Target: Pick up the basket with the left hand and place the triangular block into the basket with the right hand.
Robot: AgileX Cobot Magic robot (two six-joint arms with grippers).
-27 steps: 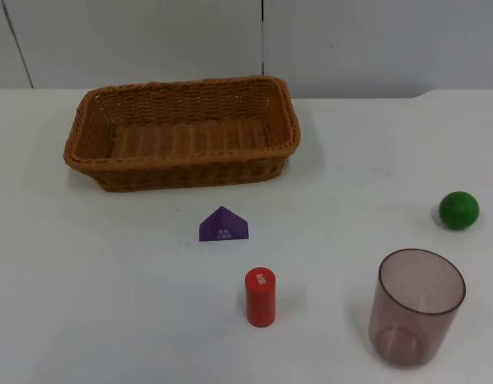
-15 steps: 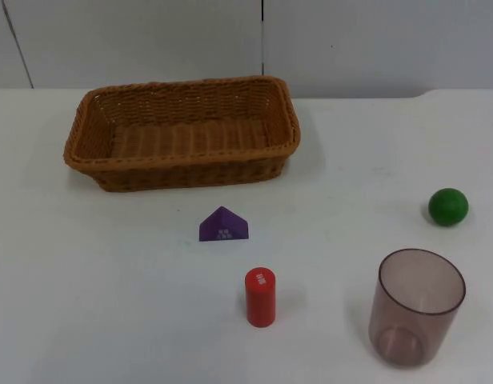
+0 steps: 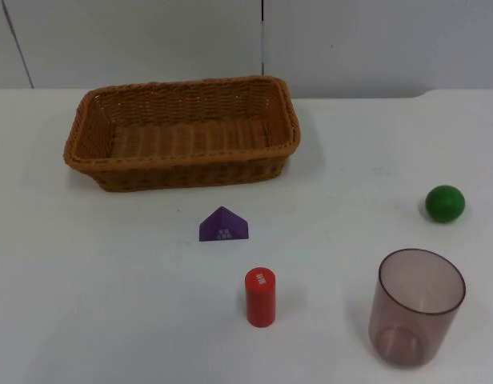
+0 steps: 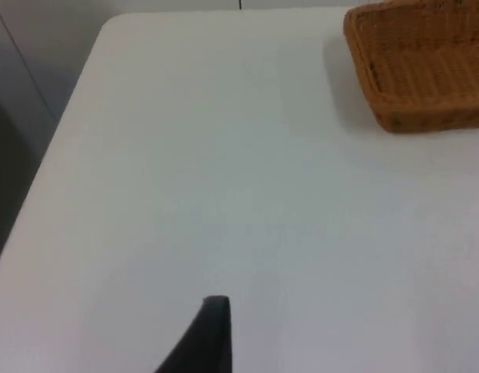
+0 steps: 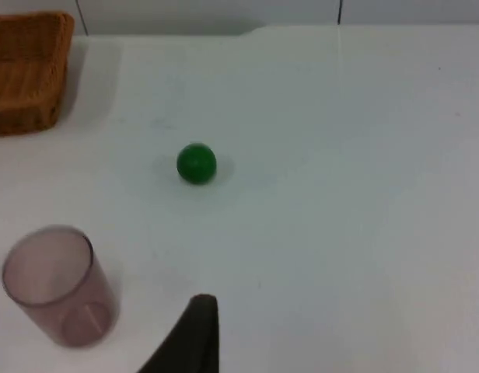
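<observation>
A brown wicker basket (image 3: 190, 172) stands empty at the back left of the white table. In front of it, apart from it, a purple triangular block (image 3: 224, 225) lies flat with a small label facing me. My left gripper (image 4: 215, 330) hangs over bare table near the table's left edge, well short of the basket (image 4: 426, 70). My right gripper (image 5: 199, 330) hangs over the table's right side, far from the block, with a corner of the basket (image 5: 26, 70) beyond it. Both arms are starting to move.
A red cylinder (image 3: 260, 297) stands upright just in front of the block. A clear brownish cup (image 3: 418, 308) stands at the front right, also seen near the right gripper (image 5: 57, 284). A green ball (image 3: 445, 203) (image 5: 197, 164) lies behind the cup.
The green ball has rolled a little to the left and away from the front edge. Everything else is where it was.
</observation>
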